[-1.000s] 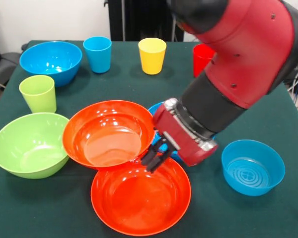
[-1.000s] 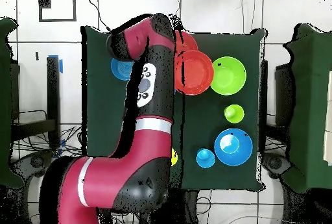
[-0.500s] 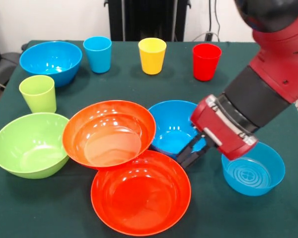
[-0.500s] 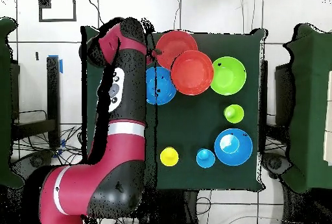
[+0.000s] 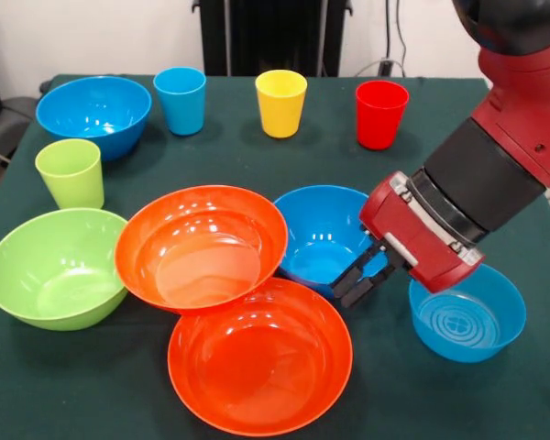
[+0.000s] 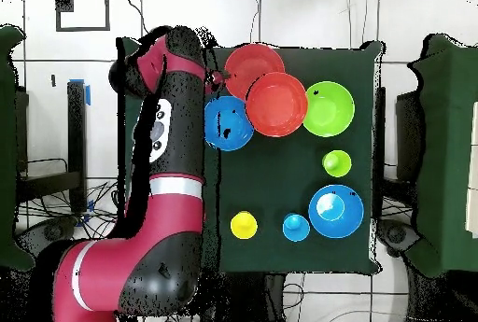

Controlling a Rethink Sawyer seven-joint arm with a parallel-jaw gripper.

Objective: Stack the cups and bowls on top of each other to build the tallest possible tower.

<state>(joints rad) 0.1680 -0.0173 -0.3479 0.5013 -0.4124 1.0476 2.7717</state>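
1. Front view, layout: no tower is built. Every bowl and cup stands apart on the green table (image 5: 257, 165), except one orange bowl (image 5: 202, 246), which rests tilted on the rim of the second orange bowl (image 5: 259, 367).
2. Front view, remaining items: the lime green bowl (image 5: 55, 266) sits at the left, with the lime green cup (image 5: 71, 172) behind it. Along the far edge stand a deep blue bowl (image 5: 93, 113), the blue cup (image 5: 180, 100), the yellow cup (image 5: 280, 103) and the red cup (image 5: 381, 114).
3. Front view, end effector: the gripper (image 5: 362, 278) hangs at the right rim of the central blue bowl (image 5: 321, 236). Its dark fingers stand narrowly parted and hold nothing. The smaller blue bowl (image 5: 467, 309) sits just right of it.
4. Front view, markings: no readable writing shows.
5. Overhead view: the arm (image 6: 168, 150) hides the red cup and the smaller blue bowl, both visible in the front view.
6. Change: half a second ago the gripper sat slightly further left in the front view; the bowls and cups are unmoved.
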